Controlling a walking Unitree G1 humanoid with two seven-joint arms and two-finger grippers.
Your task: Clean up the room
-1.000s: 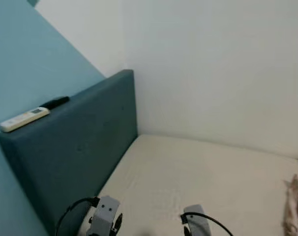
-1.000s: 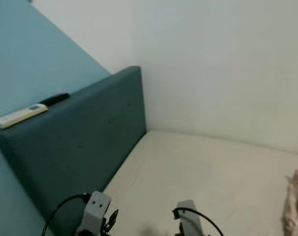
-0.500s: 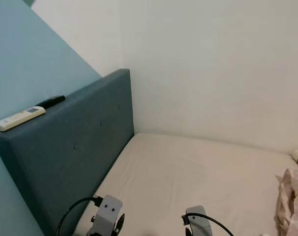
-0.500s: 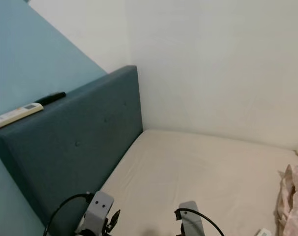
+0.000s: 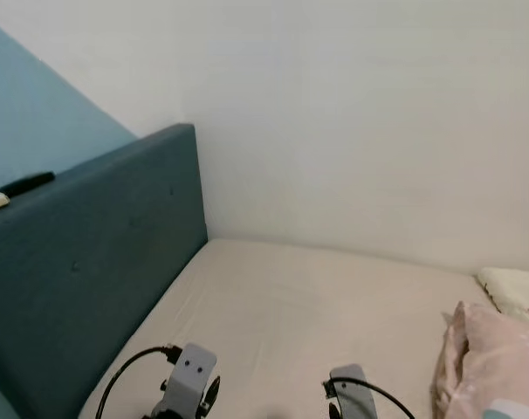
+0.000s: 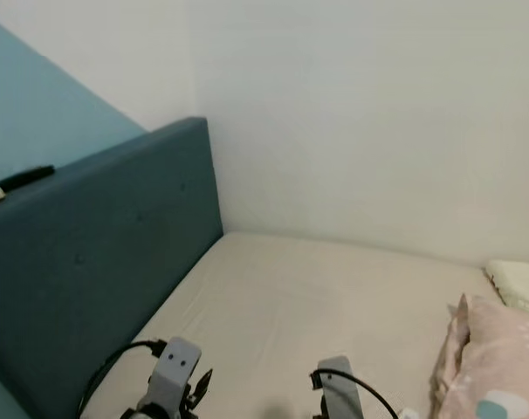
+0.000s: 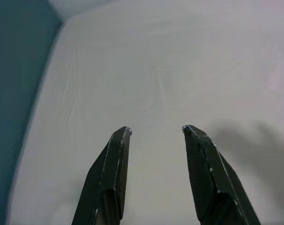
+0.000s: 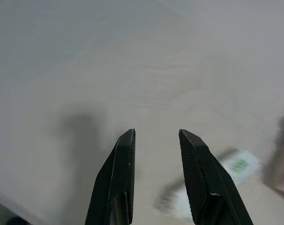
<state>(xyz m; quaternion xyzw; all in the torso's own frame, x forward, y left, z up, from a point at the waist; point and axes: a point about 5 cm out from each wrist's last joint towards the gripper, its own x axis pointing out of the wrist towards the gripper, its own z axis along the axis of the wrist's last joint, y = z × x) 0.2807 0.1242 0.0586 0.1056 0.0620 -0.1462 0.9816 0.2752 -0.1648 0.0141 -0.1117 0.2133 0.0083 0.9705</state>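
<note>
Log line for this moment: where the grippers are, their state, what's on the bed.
left gripper: open, over bare mattress | right gripper: open, over mattress near white packet | pink pillow at right | black remote on headboard

You're facing a bed in a room corner.
A dark teal headboard (image 5: 99, 253) stands on your left against a light blue wall (image 5: 29, 113); a white wall (image 5: 360, 122) runs behind the cream mattress (image 5: 299, 314).

text: none legible | labels: none | numbers: none
</note>
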